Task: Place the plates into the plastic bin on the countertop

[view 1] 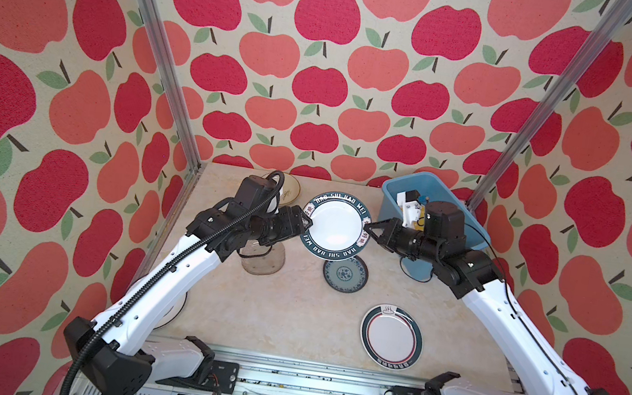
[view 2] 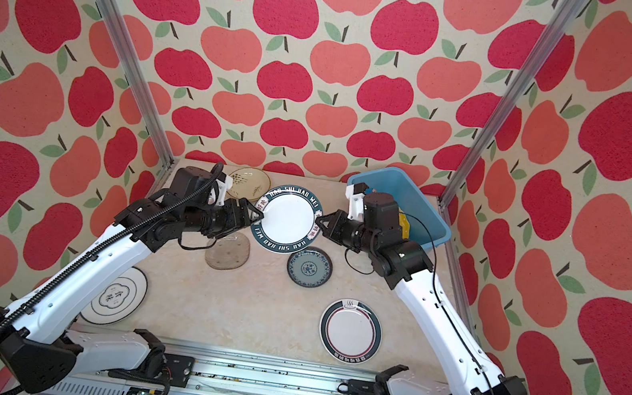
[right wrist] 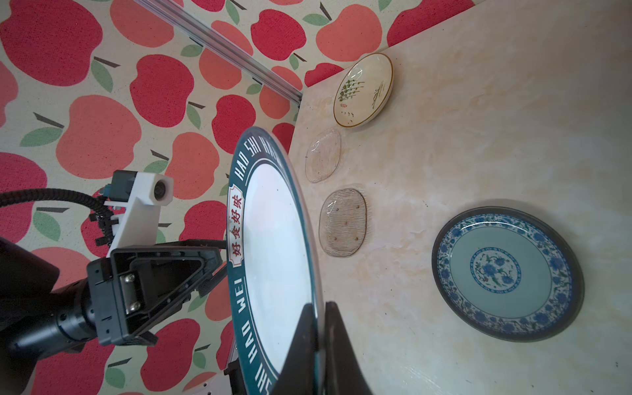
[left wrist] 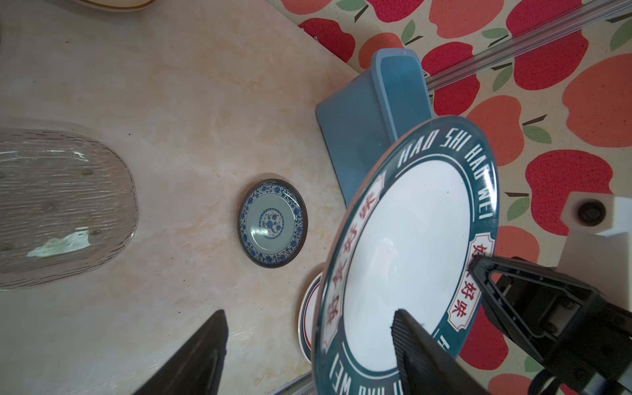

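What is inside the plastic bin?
In a top view the plastic bin shows bare blue wall and a yellow patch; the right arm covers the rest.

Both arms reach forward and inward, tool ends facing each other. The right gripper is clamped on the rim of the dark-rimmed plate. The left gripper straddles the opposite rim with jaws apart; pad contact cannot be confirmed.

The big plate is shiny and smooth, the glass plate clear and ripply, the bin smooth plastic, the countertop like polished stone, the walls like rough cloth.
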Motion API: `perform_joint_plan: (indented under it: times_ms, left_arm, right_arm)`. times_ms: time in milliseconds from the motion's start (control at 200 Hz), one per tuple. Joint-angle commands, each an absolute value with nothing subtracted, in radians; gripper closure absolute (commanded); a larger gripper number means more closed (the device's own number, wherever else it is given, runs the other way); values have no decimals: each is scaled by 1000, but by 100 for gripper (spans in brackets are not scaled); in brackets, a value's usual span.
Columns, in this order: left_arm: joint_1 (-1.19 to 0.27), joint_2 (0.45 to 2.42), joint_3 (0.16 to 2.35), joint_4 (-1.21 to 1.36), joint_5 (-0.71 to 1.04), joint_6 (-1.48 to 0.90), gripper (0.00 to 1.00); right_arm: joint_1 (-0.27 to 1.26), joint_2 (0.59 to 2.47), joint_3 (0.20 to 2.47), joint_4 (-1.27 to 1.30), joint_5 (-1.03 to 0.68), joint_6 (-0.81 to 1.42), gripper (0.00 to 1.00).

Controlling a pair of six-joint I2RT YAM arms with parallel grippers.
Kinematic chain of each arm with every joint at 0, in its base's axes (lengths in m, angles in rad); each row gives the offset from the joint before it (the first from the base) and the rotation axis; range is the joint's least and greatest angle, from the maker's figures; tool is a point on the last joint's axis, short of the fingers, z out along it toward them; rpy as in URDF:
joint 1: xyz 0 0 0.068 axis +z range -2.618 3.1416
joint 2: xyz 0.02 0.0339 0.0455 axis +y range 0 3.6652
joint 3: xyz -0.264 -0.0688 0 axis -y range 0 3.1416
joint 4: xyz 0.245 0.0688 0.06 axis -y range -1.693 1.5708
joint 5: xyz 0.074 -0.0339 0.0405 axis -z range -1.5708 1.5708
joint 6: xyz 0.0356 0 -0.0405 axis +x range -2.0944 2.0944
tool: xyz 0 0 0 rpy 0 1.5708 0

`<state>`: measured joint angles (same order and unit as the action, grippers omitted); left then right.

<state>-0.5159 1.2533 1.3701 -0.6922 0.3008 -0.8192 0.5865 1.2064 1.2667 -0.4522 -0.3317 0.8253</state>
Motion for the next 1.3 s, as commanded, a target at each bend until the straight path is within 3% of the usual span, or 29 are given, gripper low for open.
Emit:
perform_joint_plan:
  times_ms: [0, 320, 600, 720, 810, 1001, 1156, 1296]
  left_arm:
    - [-536, 1278, 1404, -619, 319, -834, 32]
    - [-566, 1339, 1484, -618, 319, -841, 73]
    - [-608, 1427, 1579, -614, 312, -850, 100]
    - [-620, 1452, 1593, -579, 310, -866, 100]
    - [-626, 1466, 1593, -546, 307, -887, 100]
    - [-635, 1516, 1634, -504, 277, -908, 100]
    - [-634, 1605, 1741, -512, 268, -887, 100]
    - [-635, 1698, 1845, -513, 295, -880, 100]
  right_arm:
    - [569, 1159, 1257, -434, -374, 856, 100]
    - [484, 1124, 1212, -373, -448, 935, 98]
    - [402, 1107, 1196, -383, -487, 945, 84]
    - [358, 1101, 1192, -394, -506, 943, 79]
    - [327, 1096, 1195, -411, -513, 939, 64]
    - [240, 1078, 1264, -566, -465, 853, 43]
    - [173, 1088, 1395, -810, -321, 710, 35]
    - [115, 1078, 1387, -807, -348, 714, 33]
